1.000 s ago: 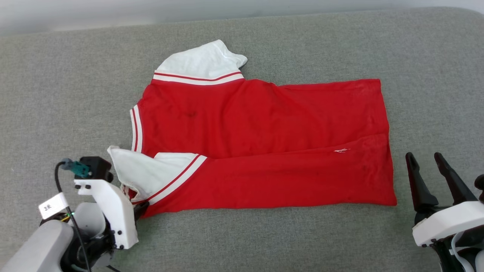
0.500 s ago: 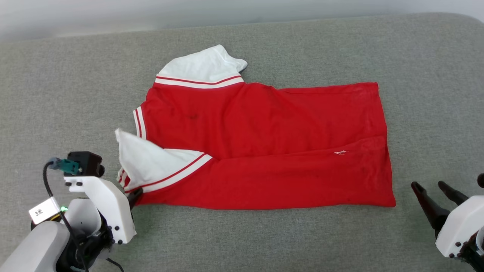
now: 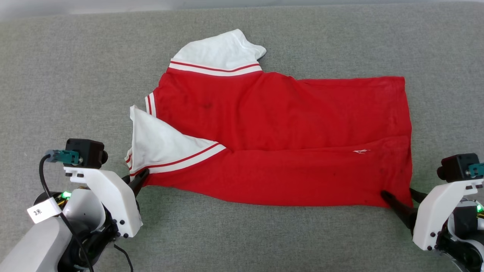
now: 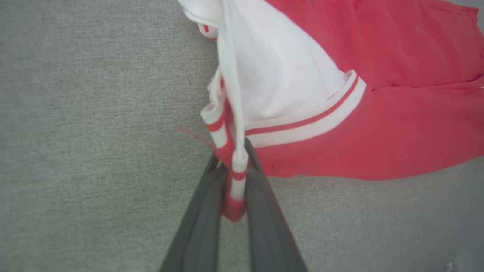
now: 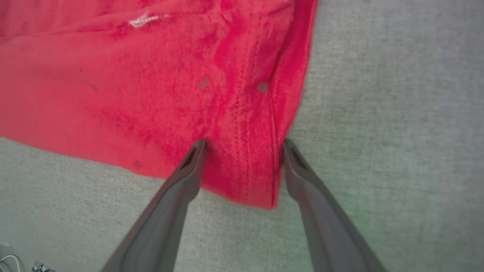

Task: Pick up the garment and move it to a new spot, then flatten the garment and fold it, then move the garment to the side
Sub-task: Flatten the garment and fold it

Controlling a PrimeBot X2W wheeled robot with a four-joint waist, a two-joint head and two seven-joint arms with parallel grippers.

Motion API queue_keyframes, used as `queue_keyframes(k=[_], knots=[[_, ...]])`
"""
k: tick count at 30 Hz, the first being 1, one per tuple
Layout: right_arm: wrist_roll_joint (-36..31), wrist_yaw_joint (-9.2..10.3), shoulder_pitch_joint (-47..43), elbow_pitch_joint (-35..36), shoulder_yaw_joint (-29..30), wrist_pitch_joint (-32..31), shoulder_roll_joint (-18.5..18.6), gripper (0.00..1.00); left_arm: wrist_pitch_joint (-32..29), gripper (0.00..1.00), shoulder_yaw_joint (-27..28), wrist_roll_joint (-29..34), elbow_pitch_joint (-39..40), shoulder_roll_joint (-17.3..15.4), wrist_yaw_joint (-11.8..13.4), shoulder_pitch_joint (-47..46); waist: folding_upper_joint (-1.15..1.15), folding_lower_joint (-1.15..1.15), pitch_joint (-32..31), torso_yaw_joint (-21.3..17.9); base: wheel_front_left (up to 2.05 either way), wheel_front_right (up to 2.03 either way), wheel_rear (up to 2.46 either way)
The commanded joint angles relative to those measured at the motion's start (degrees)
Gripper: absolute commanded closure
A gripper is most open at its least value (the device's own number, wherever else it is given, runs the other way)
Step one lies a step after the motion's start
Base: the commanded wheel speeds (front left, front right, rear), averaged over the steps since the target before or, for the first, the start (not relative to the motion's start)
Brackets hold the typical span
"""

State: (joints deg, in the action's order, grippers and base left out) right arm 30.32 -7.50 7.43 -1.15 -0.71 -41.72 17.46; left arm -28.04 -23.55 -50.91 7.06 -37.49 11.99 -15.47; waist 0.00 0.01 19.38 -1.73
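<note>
The left claw (image 3: 140, 178) sits at the lower left of the head view. Its two dark fingers (image 4: 204, 211) point up and to the right and are pressed together on the striped sleeve trim of the garment (image 3: 283, 124), which the left wrist view shows pinched between them. Behind it are the white wrist housing (image 3: 113, 204) and the pale grey forearm (image 3: 34, 245), angled in from the bottom corner. The right claw (image 3: 397, 193), at the lower right, points up and to the left with its fingers spread wide. One tip rests on the red cloth and the other is just off its side edge, so the near corner lies between them, ungripped.
</note>
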Motion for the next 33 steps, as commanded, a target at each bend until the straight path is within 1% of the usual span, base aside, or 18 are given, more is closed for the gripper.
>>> queue_keyframes(k=[1,3,4,5,6,7,12,16,21,24,27,33], knots=[[0.4,0.02,-0.2,-1.5,-1.4,-1.3,-0.2,0.0,0.4,1.0,0.1,0.3,0.2,0.1,0.2,-0.4,0.0,-0.01,0.3,0.3,0.0,0.0,0.0],[1.3,0.01,-0.5,-2.8,-3.0,-2.6,-0.4,0.0,0.6,1.0,0.2,0.3,0.2,0.2,0.3,-0.2,0.0,-0.01,0.4,0.5,0.0,0.0,0.0],[1.5,-0.05,-0.6,-3.5,-3.8,-3.3,-0.3,0.09,0.7,1.0,0.2,0.3,0.2,0.2,0.4,-0.1,0.0,-0.01,0.4,0.6,0.0,0.0,0.0],[1.9,-0.06,-0.7,-3.9,-4.3,-3.7,-0.3,0.69,0.9,1.0,0.2,0.3,0.1,0.2,0.4,0.1,0.0,-0.01,0.4,0.6,0.0,0.0,0.0],[2.4,-0.06,-0.4,-4.2,-4.8,-3.8,-0.3,1.0,1.0,1.0,0.2,0.3,0.1,0.3,0.5,0.2,0.0,-0.01,0.4,0.6,0.0,0.0,0.0],[2.6,-0.06,-0.3,-4.6,-5.2,-4.2,0.0,1.0,1.0,1.0,0.2,0.3,0.1,0.3,0.5,0.3,0.0,-0.01,0.3,0.6,0.0,0.0,0.0],[3.0,-0.04,1.4,-3.9,-5.5,-1.8,2.2,1.0,1.2,1.0,-0.2,0.2,0.2,-0.1,0.5,1.8,0.0,-0.01,-1.2,0.6,0.0,0.0,0.0],[3.3,0.03,0.6,-3.4,-6.3,0.5,3.6,1.0,1.5,1.0,-0.4,-0.2,0.7,-0.7,0.7,4.8,0.0,-0.01,-3.5,0.4,0.0,0.0,0.0],[4.2,0.03,-2.1,-2.5,-8.1,3.6,4.7,1.0,1.8,1.0,0.1,-1.4,1.8,-1.6,2.5,10.6,0.0,-0.01,-7.1,0.4,0.0,0.0,0.0],[4.5,0.03,-4.9,-2.2,-8.7,4.9,5.0,1.0,2.2,1.0,0.7,-2.3,2.6,-2.0,4.0,14.8,0.0,-0.01,-9.3,0.4,0.0,0.0,0.0],[4.7,0.03,-8.1,-2.0,-8.6,5.7,4.5,1.0,2.7,1.0,1.3,-3.6,3.1,-2.0,5.3,18.9,0.0,-0.01,-11.1,0.7,0.0,0.0,0.0],[5.3,0.03,-14.0,-0.8,-5.7,6.9,3.3,1.0,4.3,1.0,3.5,-5.6,4.9,-2.8,6.7,25.0,0.0,-0.01,-13.4,1.3,0.0,0.0,0.0]])
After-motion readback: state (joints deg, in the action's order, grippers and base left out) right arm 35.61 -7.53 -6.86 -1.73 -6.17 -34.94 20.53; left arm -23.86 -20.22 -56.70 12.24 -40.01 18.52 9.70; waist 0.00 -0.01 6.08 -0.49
